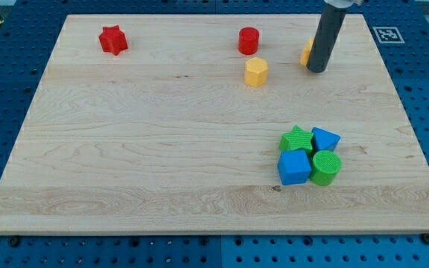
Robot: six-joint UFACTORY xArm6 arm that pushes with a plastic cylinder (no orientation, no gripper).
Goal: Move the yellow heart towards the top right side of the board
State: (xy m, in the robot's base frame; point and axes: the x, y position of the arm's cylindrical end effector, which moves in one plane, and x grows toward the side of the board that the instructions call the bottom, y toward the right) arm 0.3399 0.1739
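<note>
Pale wooden counter [162,149] on blue perforated base. No jaws here, only rod; my tip [317,70] touching yellow heart [306,53], mostly hidden behind rod, already near view's top right. Task judged nearly done, short push left. Yellow hexagon [255,72] and red cylinder [248,40] near, to the left.

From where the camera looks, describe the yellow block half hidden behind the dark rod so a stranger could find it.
Start at the wooden board's top right area, where the dark rod comes down to my tip. Peeking out on the rod's left side is a small yellow-orange block, its shape mostly hidden. Unlike the fully visible yellow hexagonal block lower left of it, this one touches the rod.
</note>
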